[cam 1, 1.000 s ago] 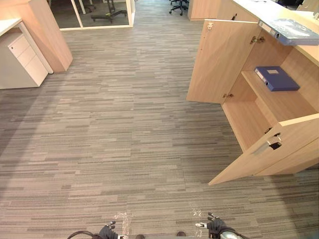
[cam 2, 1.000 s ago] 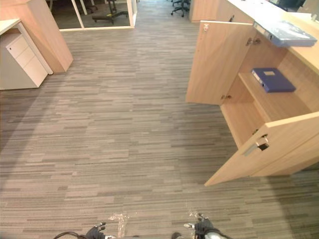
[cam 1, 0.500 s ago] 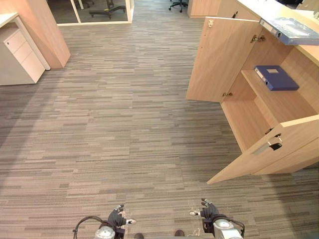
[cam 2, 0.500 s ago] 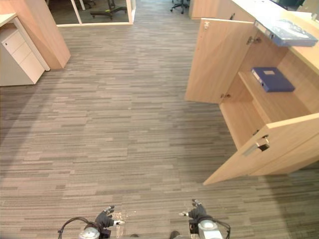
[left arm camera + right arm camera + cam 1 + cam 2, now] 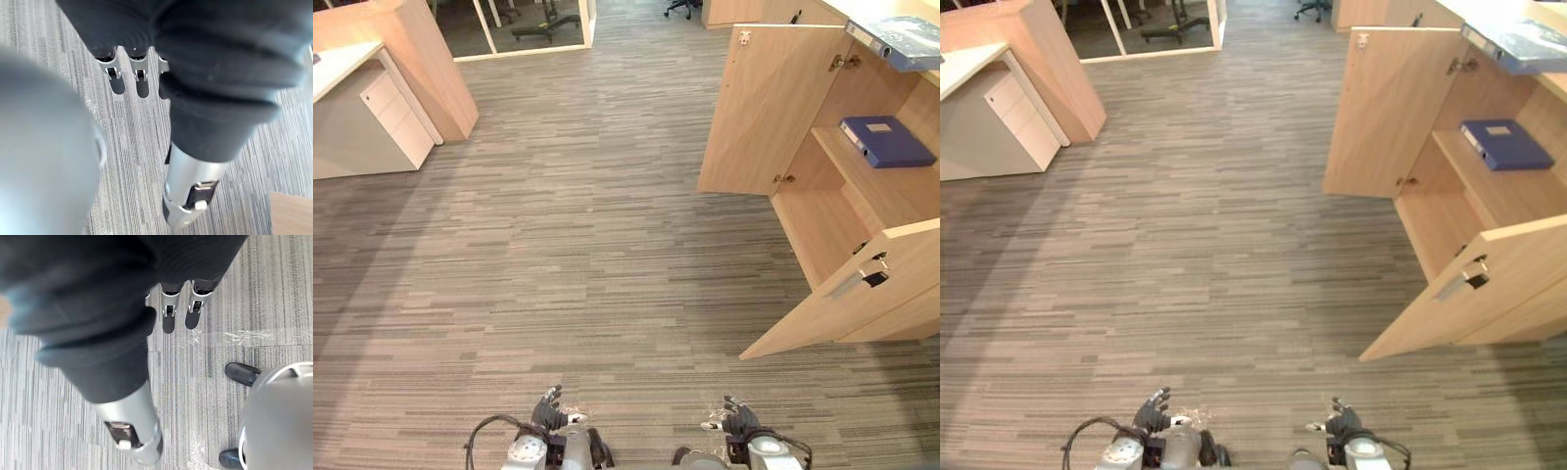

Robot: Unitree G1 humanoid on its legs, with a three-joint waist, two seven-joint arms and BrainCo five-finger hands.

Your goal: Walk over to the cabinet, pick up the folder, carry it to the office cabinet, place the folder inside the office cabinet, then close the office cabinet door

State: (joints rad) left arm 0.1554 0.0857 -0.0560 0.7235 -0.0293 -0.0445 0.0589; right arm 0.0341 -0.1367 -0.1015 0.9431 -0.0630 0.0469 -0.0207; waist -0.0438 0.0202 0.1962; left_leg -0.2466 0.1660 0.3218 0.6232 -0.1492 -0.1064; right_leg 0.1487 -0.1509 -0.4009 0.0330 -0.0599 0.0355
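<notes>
A white drawer unit point(image 5: 393, 119) stands at the far left under a pale desktop, beside a slanting wooden partition point(image 5: 435, 64); behind them runs a glass wall point(image 5: 524, 29). Grey striped carpet point(image 5: 587, 235) covers the wide floor in between.

At the bottom edge of the head views the robot's left hand point(image 5: 549, 413) hangs low over the carpet, fingers point(image 5: 113, 68) straight and relaxed and the thumb standing apart, nothing in it. Its right hand point(image 5: 738, 423) hangs level with it, well apart, likewise slack-fingered and empty.

On the right stands the wooden office cabinet point(image 5: 822, 211) with both doors swung wide. The far door point(image 5: 766, 108) stands out square from the cabinet front, and the near door point(image 5: 857, 308), with a metal handle point(image 5: 854, 282), angles out toward the robot. The blue folder point(image 5: 886, 141) lies flat on the upper shelf point(image 5: 896, 191) inside the cabinet, well away from both hands. A paler binder point(image 5: 899, 39) rests on the cabinet's top, jutting over the front edge above the opening.
</notes>
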